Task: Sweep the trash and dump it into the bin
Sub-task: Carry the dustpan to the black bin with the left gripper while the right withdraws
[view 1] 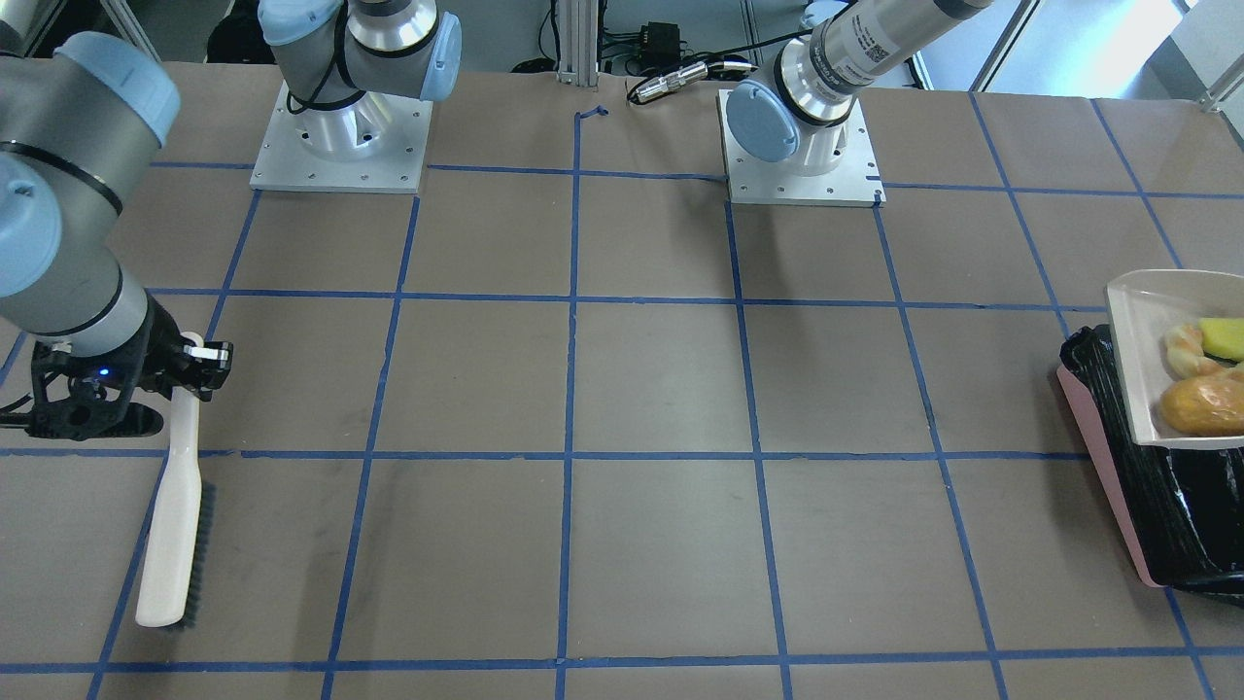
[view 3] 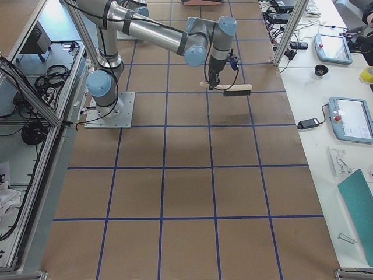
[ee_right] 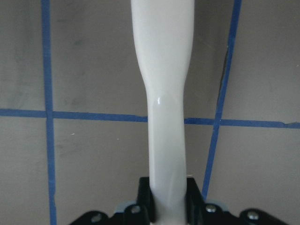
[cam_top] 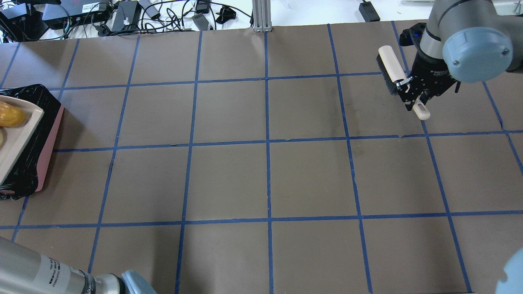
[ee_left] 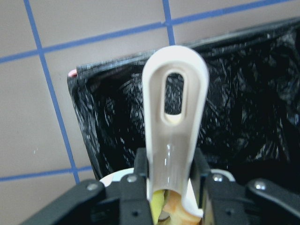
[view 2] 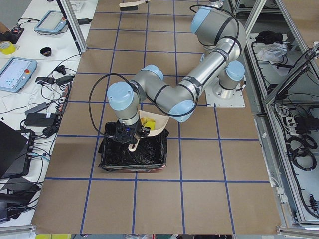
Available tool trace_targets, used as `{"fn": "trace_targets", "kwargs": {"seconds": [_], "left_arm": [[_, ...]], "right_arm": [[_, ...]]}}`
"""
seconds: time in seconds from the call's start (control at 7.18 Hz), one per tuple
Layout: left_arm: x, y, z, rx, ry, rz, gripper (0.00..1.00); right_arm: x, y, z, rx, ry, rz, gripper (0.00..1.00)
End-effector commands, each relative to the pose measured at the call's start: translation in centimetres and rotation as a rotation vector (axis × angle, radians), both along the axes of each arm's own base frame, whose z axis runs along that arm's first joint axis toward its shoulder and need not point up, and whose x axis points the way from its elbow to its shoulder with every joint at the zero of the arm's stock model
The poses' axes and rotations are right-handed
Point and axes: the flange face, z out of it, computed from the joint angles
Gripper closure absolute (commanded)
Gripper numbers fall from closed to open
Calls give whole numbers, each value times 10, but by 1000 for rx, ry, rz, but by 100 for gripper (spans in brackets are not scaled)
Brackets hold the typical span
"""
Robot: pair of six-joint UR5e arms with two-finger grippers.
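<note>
Bin (view 1: pixel 1166 515): pink, black-lined, sat at the robot's left table end, beneath the dustpan (view 1: pixel 1132 369).
Dustpan: carried croissant (view 1: pixel 1188 350), sponge (view 1: pixel 1223 337) and roll (view 1: pixel 1205 403).
Left gripper (ee_left: pixel 169 173): clamped on dustpan handle.
Right gripper (ee_right: pixel 168 199): clamped on brush (view 1: pixel 175 544) handle.

I'm looking into a robotics lab. The table (cam_top: pixel 265 175) is wrapped in brown paper and marked off with a grid of blue tape (view 1: pixel 573 389). Two industrial arms (view 2: pixel 164 94) are bolted to it on metal plates (view 1: pixel 282 177). Aluminium framing (view 1: pixel 580 39) stands at the table's edge. On the white benches alongside I see teach pendants (view 3: pixel 352 119), power bricks (cam_top: pixel 369 10) and tangled cables (cam_top: pixel 163 16). More cable bundles (view 2: pixel 299 144) lie on the floor behind the robot.
</note>
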Motion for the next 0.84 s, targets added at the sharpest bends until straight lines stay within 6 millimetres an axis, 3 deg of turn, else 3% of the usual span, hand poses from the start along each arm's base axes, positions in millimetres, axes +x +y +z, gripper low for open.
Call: {"fn": "trace_targets", "kwargs": {"seconds": [0.0, 0.28, 0.56, 0.7], "left_arm": [[55, 2, -9, -12, -22, 12, 100], [91, 10, -7, -14, -62, 26, 100], [104, 11, -5, 1, -122, 38, 100], [104, 12, 2, -10, -144, 68, 100]], "right_arm": [[-44, -16, -37, -4, -17, -54, 81], [-61, 0, -73, 10, -55, -113, 83], [-57, 18, -105, -46, -33, -112, 82], [-57, 19, -103, -46, -24, -86, 82]]}}
